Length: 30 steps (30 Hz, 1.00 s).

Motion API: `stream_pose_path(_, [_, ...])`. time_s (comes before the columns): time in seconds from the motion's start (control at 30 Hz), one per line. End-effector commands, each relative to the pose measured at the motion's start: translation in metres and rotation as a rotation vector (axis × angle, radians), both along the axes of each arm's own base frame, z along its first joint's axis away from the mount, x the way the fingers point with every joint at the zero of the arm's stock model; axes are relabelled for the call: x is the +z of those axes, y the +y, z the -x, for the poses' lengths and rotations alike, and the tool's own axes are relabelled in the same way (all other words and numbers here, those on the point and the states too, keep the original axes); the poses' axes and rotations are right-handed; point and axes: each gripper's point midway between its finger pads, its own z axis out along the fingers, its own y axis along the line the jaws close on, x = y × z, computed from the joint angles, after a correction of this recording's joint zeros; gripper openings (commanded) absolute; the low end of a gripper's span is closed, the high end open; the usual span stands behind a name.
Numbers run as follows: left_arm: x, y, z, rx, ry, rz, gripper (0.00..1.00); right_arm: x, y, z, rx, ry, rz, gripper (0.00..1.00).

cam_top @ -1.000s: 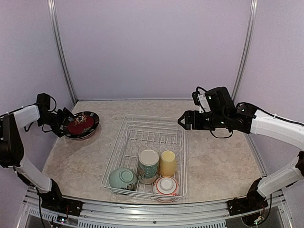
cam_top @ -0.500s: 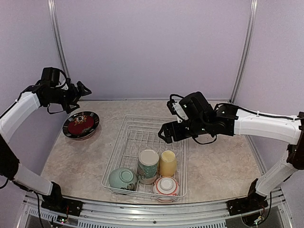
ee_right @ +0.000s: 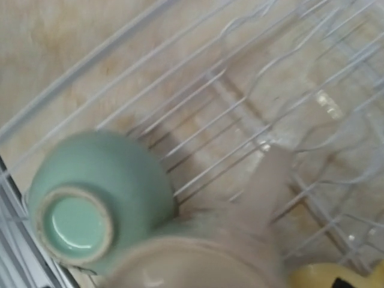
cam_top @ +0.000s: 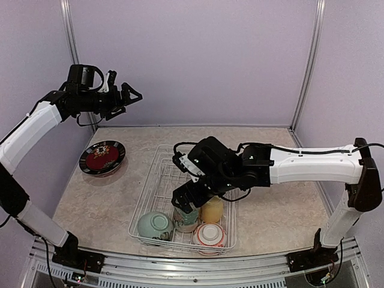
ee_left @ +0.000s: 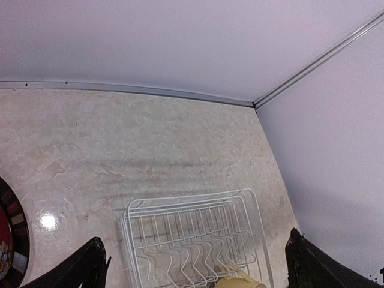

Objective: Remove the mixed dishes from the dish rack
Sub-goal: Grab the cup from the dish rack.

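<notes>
Aloft, left gripper [cam_top: 131,95] spread, empty; right gripper [cam_top: 185,203] spread over green patterned mug [cam_top: 186,221] in dish rack [cam_top: 155,170].

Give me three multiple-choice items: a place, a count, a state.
1. Where is the red floral plate? A in the dish rack; B on the table, left of the rack; C in the left hand.
2. How many dishes sit in the rack? A two; B six; C four.
3. The left hand is: A open and empty; B shut on a plate; C shut on a cup.
Answers: 1 B, it lies flat on the table; 2 C, green bowl, mug, yellow cup, red-and-white bowl; 3 A, it is spread wide in the air, holding nothing.
</notes>
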Motion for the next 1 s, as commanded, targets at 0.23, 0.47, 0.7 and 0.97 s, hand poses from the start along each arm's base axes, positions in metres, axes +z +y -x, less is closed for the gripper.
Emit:
stream_pose_path(0.23, [-0.022, -0.008, 0.013, -0.085, 0.006, -0.056, 0.99, -0.043, 0.006, 0.019, 0.029, -0.005, 0.187, 1.0])
stream_pose_path(0.47, [-0.03, -0.006, 0.012, -0.089, 0.034, -0.034, 0.99, -0.053, 0.004, 0.012, -0.022, -0.041, 0.222, 0.96])
stream_pose_path(0.7, [-0.036, -0.017, 0.015, -0.123, 0.055, -0.036, 0.99, -0.06, 0.007, 0.013, -0.023, -0.038, 0.192, 0.88])
stream_pose_path(0.97, [-0.047, -0.028, 0.017, -0.141, 0.069, -0.087, 0.99, -0.055, 0.002, 0.01, -0.067, -0.045, 0.174, 0.66])
